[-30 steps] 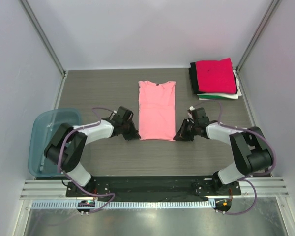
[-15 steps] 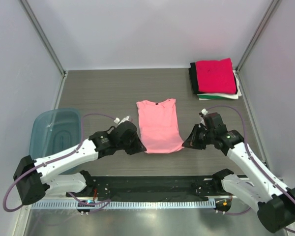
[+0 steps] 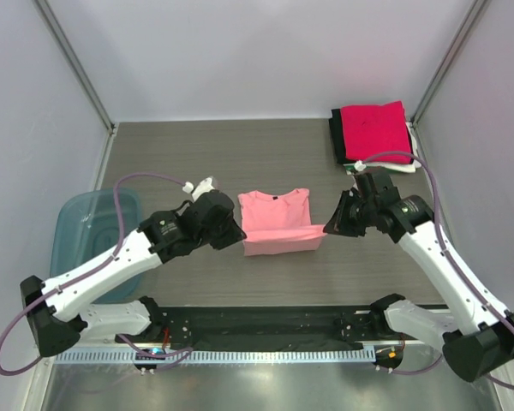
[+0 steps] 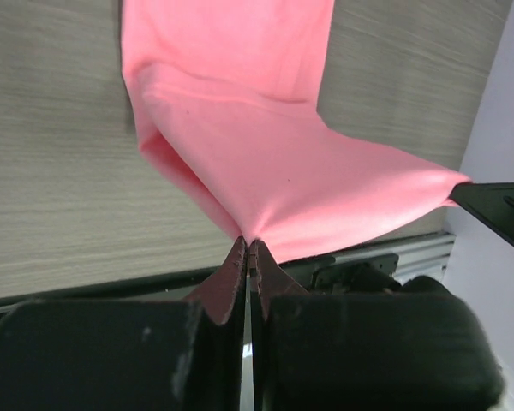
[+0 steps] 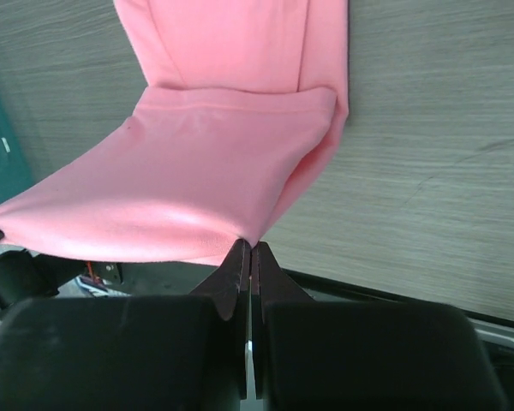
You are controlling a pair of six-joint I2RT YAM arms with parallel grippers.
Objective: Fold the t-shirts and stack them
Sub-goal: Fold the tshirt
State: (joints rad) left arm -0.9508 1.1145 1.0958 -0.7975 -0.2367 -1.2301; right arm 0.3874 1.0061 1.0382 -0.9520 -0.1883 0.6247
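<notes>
A light salmon-pink t-shirt lies in the middle of the table, its collar end flat and its hem end lifted and stretched between my two grippers. My left gripper is shut on the hem's left corner. My right gripper is shut on the hem's right corner. The raised hem hangs over the lower half of the shirt in a fold. A stack of folded t-shirts rests at the back right, magenta-red on top, with black, white and green edges showing below.
A translucent blue plastic bin sits at the left edge of the table. Metal frame posts stand at the back corners. A black base rail runs along the near edge.
Both grippers have risen and moved toward the back with the hem, so the shirt went from lying flat to being doubled over, with its visible length much shorter.
</notes>
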